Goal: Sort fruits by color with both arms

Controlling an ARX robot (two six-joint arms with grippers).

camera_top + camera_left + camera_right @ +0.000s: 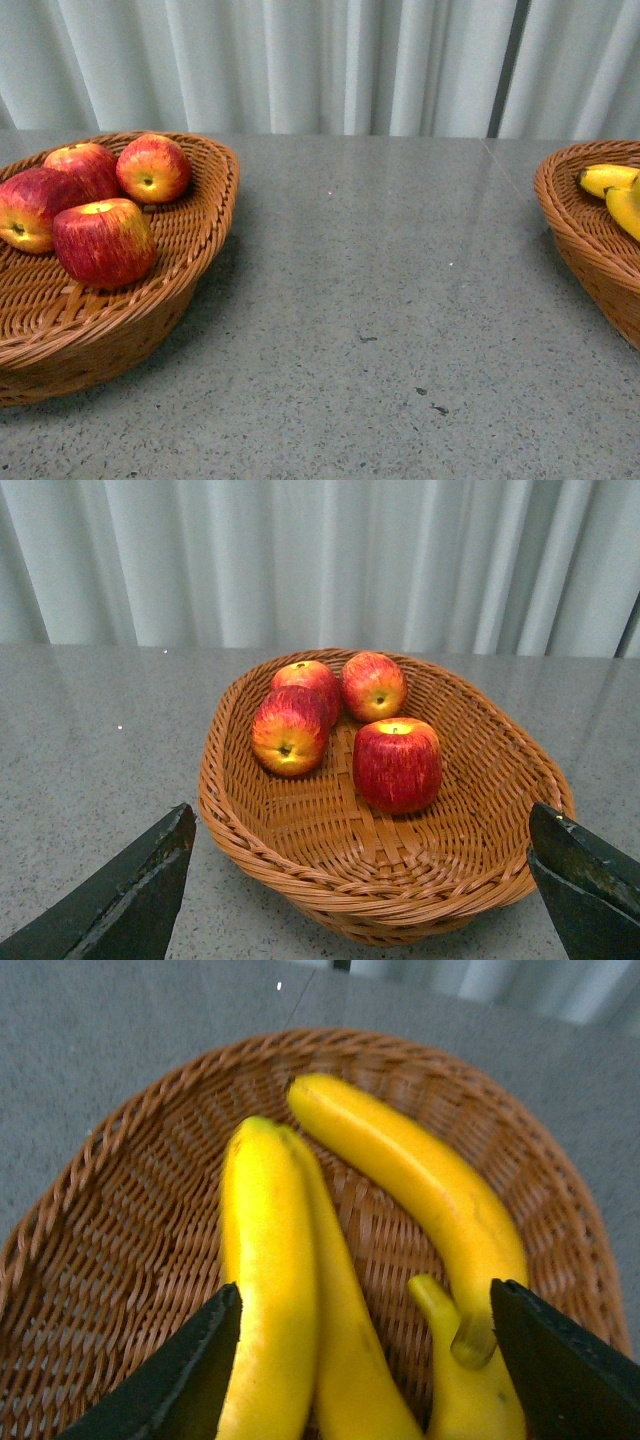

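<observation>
Several red apples [103, 240] lie in the brown wicker basket [190, 250] at the left of the front view. They also show in the left wrist view [397, 764], inside that basket [250, 820]. My left gripper [360, 885] is open and empty, just short of the basket's near rim. Yellow bananas [618, 192] lie in the right basket [575, 235]. In the right wrist view my right gripper [365, 1365] is open, close above several bananas [270, 1290] in the basket [110, 1250], gripping none. Neither arm shows in the front view.
Grey speckled table [380, 300] runs between the two baskets. A pale pleated curtain [320, 60] hangs behind the table's far edge.
</observation>
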